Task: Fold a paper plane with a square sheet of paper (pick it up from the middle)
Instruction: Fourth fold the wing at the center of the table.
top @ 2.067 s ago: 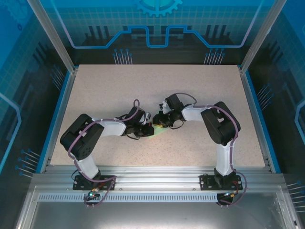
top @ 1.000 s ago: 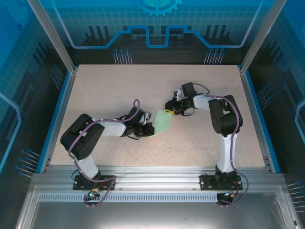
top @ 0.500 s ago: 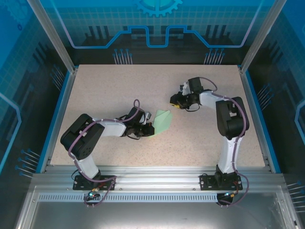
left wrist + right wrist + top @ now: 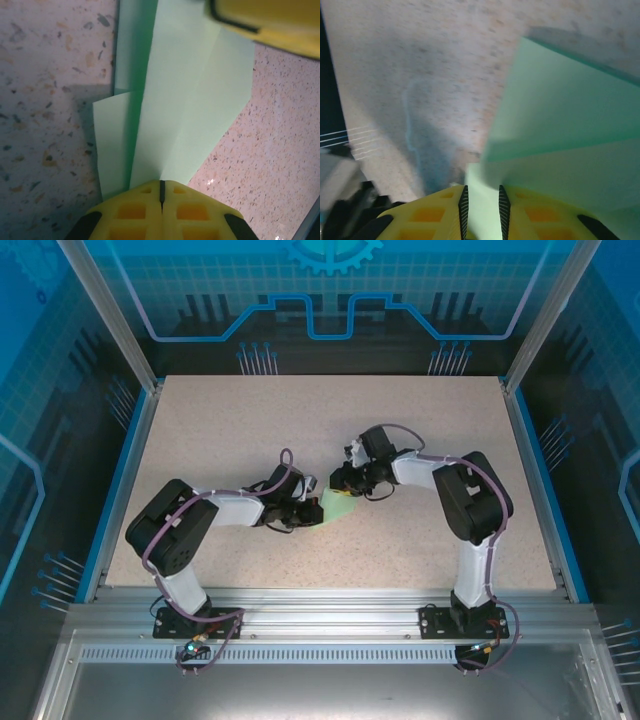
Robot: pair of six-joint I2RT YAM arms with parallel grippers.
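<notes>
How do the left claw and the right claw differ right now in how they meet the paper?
The left claw is shut tight on one end of the folded paper; the right claw has its jaws slightly apart with the paper's edge between them, grip unclear. The left claw reaches in from the left, the right claw from the right. Both have yellow fingers and meet the same paper.

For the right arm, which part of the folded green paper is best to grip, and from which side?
Probably the free end of the folded paper, opposite the end the left gripper pinches at the centre crease. Come from the right, jaws astride the edge: the stacked layers there seem lifted off the table, leaving room beneath.
</notes>
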